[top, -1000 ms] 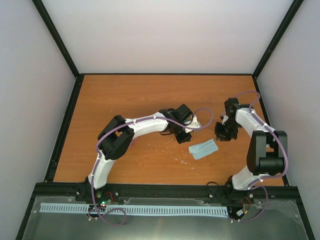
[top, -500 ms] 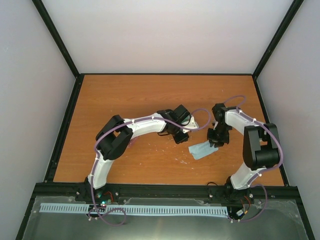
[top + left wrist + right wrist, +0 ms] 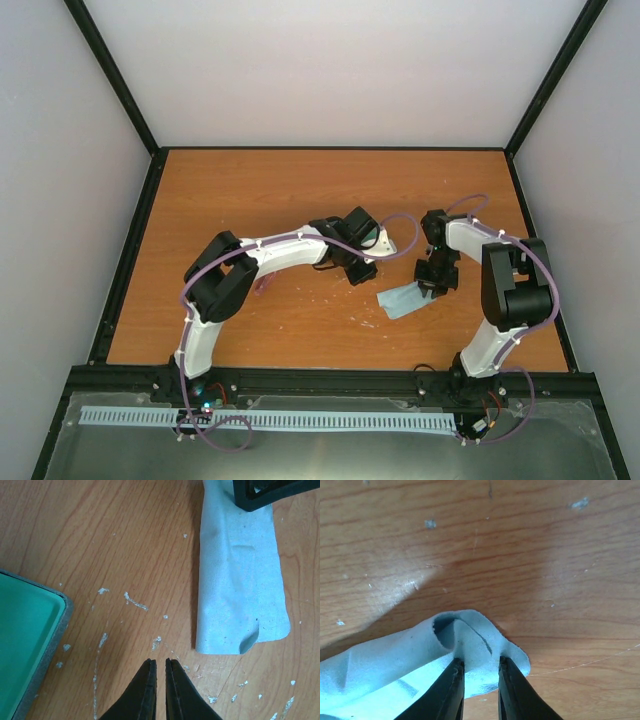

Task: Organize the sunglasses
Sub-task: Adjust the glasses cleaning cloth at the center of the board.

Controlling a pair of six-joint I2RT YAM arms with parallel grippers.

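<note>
The pale blue cloth lies folded on the wooden table, right of centre. My right gripper is down on the cloth's right end. In the right wrist view the right gripper is part open astride a puckered fold of the cloth. My left gripper is shut with nothing in it, just short of the cloth. A thin pinkish sliver beside the left arm's elbow may be the sunglasses; I cannot tell.
An open case with a green lining and grey rim shows at the left edge of the left wrist view; the left arm hides it from above. A black frame borders the table, and pale walls stand close on three sides.
The right arm swung left and came down onto the cloth's right end, bunching it between its fingers. The left arm's elbow drifted a little to the left.
</note>
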